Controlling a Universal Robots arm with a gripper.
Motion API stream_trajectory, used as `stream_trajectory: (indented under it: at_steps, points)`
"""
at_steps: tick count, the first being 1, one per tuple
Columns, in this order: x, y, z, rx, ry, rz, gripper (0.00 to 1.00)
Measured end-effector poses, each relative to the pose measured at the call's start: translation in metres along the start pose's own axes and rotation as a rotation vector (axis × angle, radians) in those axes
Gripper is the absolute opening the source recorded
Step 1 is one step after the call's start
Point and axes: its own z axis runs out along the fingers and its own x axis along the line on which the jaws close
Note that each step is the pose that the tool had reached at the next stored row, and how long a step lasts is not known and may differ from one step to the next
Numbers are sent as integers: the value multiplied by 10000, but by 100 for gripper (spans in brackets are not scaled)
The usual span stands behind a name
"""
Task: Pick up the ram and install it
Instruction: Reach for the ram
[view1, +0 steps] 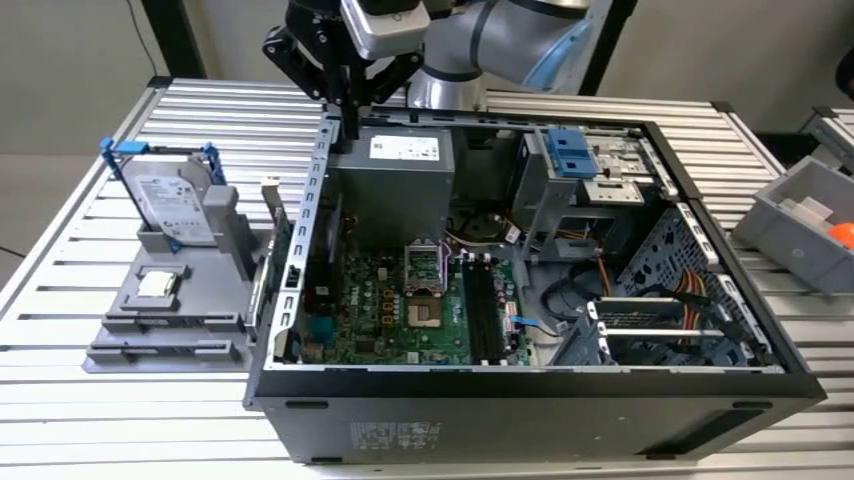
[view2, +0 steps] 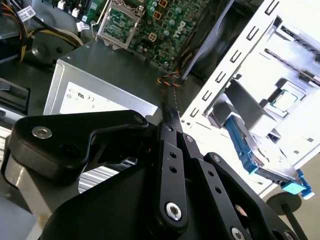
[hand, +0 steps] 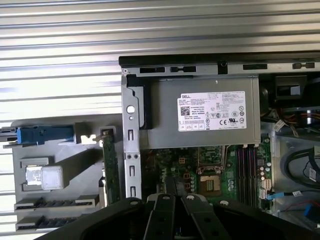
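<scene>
The ram (hand: 110, 165) is a thin green board standing on edge in the grey holder (hand: 47, 197), just outside the computer case's side wall (hand: 131, 150). In the exterior view the ram (view1: 278, 235) stands between that holder (view1: 167, 310) and the case. My gripper (view1: 350, 122) hangs above the case's back corner on the exterior view's left, over the power supply (view1: 394, 175) and well above the ram. Its black fingers (view2: 170, 125) are pressed together with nothing between them; their tips (hand: 170, 182) point down at the power supply's corner. The black memory slots (view1: 481, 310) lie on the motherboard.
The holder also carries a silver hard drive with a blue-handled frame (view1: 174, 205) and a small square silver chip (view1: 158, 284). The open case has drive cages (view1: 587, 165) and cables (view1: 667, 290) on the exterior view's right. A grey bin (view1: 807, 220) sits at the far right.
</scene>
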Motion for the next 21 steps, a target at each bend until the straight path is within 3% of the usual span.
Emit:
stream_trajectory:
  at_steps: [21]
  points:
    - [52,-4,-1,0,1,1,0]
